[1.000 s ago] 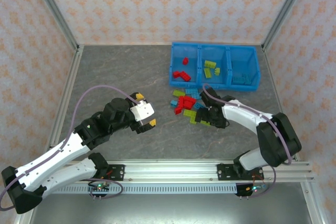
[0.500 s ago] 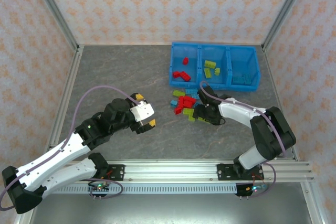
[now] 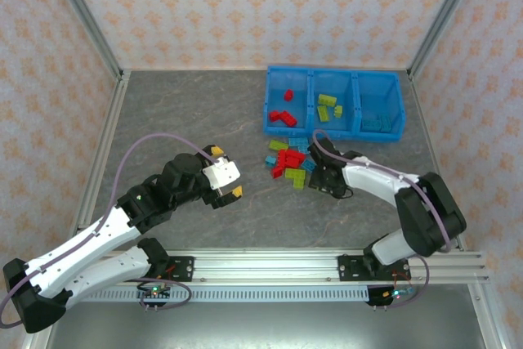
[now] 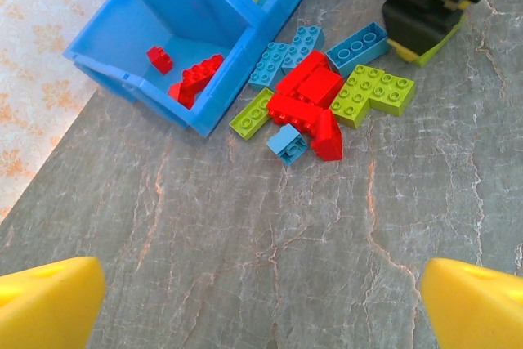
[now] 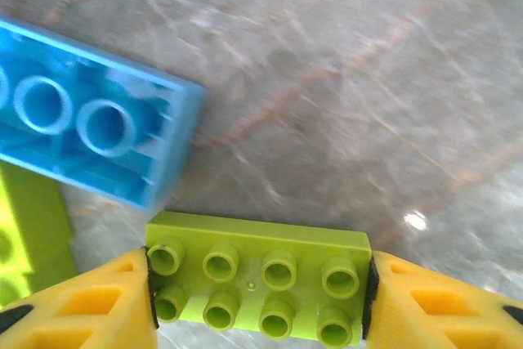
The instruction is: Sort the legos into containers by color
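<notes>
Loose legos [image 3: 290, 161], red, yellow-green and light blue, lie in a heap just in front of the blue containers [image 3: 327, 131]. At the heap's right edge my right gripper [image 3: 317, 179] is down on the table. In the right wrist view that gripper [image 5: 260, 284] is shut on a yellow-green lego [image 5: 261, 275], with a yellow pad against each short end. A light blue lego [image 5: 90, 145] lies beside it. My left gripper [image 3: 227, 179] hangs open and holds nothing, well left of the heap [image 4: 319, 96].
The left compartment holds red bricks [image 3: 283, 116], the middle one yellow-green bricks [image 3: 329, 105], and the right one light blue bricks [image 3: 377, 123]. The bin's near corner [image 4: 98, 55] shows in the left wrist view. Metal frame posts and papered walls ring the grey table.
My right gripper's jaws have closed onto the yellow-green lego at the heap's right edge. The left arm has not moved.
</notes>
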